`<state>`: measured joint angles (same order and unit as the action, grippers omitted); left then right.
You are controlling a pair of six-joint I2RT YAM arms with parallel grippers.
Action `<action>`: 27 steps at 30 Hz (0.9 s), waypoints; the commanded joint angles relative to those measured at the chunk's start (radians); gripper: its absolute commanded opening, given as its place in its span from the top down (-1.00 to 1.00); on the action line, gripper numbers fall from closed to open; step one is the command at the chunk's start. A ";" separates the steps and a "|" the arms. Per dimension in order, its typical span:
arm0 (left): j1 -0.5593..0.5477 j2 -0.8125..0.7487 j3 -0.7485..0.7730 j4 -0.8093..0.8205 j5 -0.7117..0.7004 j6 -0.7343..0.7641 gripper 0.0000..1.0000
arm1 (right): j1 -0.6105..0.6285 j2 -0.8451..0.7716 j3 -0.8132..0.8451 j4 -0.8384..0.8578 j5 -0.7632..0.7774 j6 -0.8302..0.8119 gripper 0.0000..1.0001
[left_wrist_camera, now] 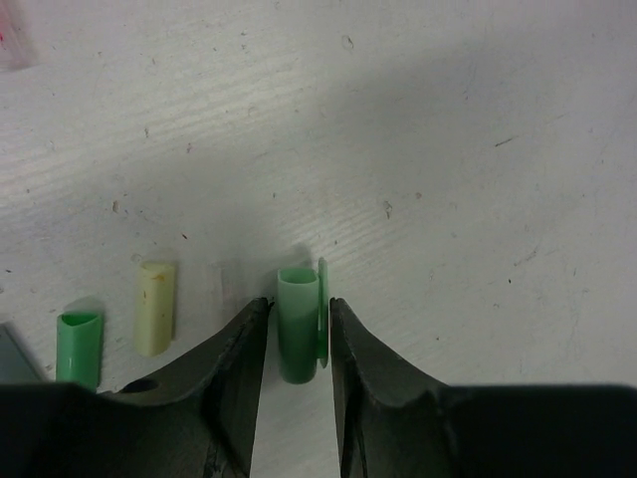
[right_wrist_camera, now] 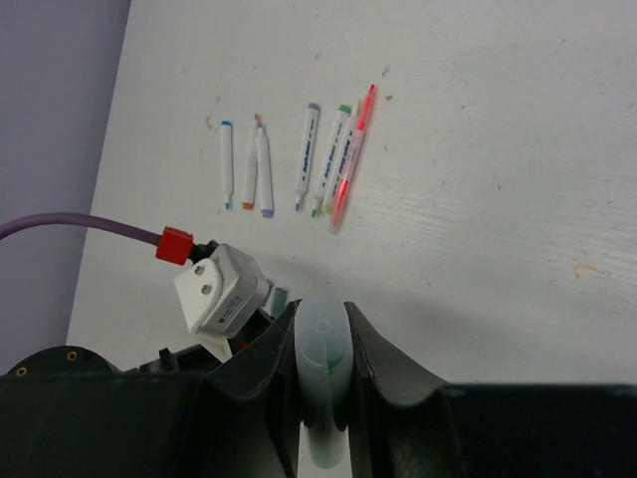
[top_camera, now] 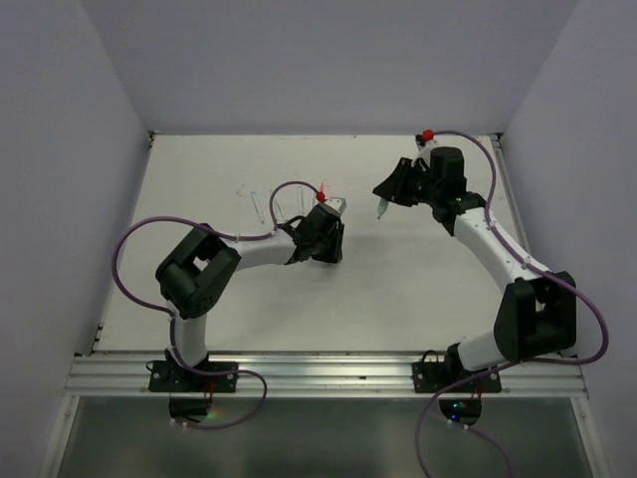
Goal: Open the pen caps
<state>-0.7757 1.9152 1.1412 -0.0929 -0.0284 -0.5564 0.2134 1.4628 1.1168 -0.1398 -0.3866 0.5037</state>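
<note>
- table [top_camera: 398, 289]: white, walled on three sides; both arms reach out over it.
- left arm [top_camera: 199, 274] and right arm [top_camera: 498, 249]: seen whole only from above, where their grippers are just dark lumps.
- left gripper [left_wrist_camera: 299, 304]: low over the table, fingers either side of the mint green cap [left_wrist_camera: 297, 339]. A thin pale slit shows between the cap and one finger. Cannot tell if the jaws pinch it or only flank it.
- right gripper [right_wrist_camera: 320, 314]: raised, jaws pinching a whitish pen barrel [right_wrist_camera: 323, 398]. Its lower end shows just above the frame edge; some green shows through the plastic.
- white camera housing [right_wrist_camera: 224, 289] on the left wrist blocks the right wrist's view of the left fingers and the caps.
- row of pens [right_wrist_camera: 308, 157]: seven side by side near the far left of the table, uncapped or not too small to tell.
- yellowish cap [left_wrist_camera: 154, 309] and green cap [left_wrist_camera: 80, 349]: lying on the table beside the left fingers. The green one's lower end is hidden behind the gripper body.
- grey sliver [left_wrist_camera: 12, 357] at the frame edge, cut off and unidentifiable.
</note>
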 commanded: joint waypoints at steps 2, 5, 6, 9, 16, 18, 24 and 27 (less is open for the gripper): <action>-0.002 0.022 0.020 -0.004 -0.054 0.010 0.28 | -0.006 -0.022 -0.009 0.009 -0.014 -0.007 1.00; -0.002 0.022 0.022 -0.004 -0.054 0.009 0.26 | -0.006 -0.024 -0.012 0.006 -0.014 -0.008 1.00; -0.002 0.019 0.023 -0.005 -0.054 0.009 0.25 | -0.006 -0.022 -0.014 0.005 -0.014 -0.010 1.00; -0.002 0.002 0.026 -0.014 -0.044 0.007 0.21 | -0.006 -0.018 -0.015 0.003 -0.014 -0.010 1.00; -0.002 -0.103 0.045 -0.057 -0.022 -0.007 0.06 | -0.006 0.011 0.008 0.000 -0.011 -0.013 1.00; -0.002 -0.154 0.052 -0.067 -0.021 -0.010 -0.01 | -0.006 0.027 0.021 -0.001 -0.012 -0.010 1.00; -0.002 -0.287 0.081 -0.106 -0.045 0.004 -0.26 | -0.005 0.123 0.067 0.023 -0.028 0.010 1.00; 0.003 -0.340 0.097 -0.139 -0.071 0.013 -0.37 | -0.005 0.191 0.092 0.058 -0.038 0.030 1.00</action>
<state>-0.7765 1.6512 1.1931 -0.1986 -0.0574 -0.5571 0.2127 1.6066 1.1526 -0.1364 -0.3996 0.5125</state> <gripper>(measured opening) 0.670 0.224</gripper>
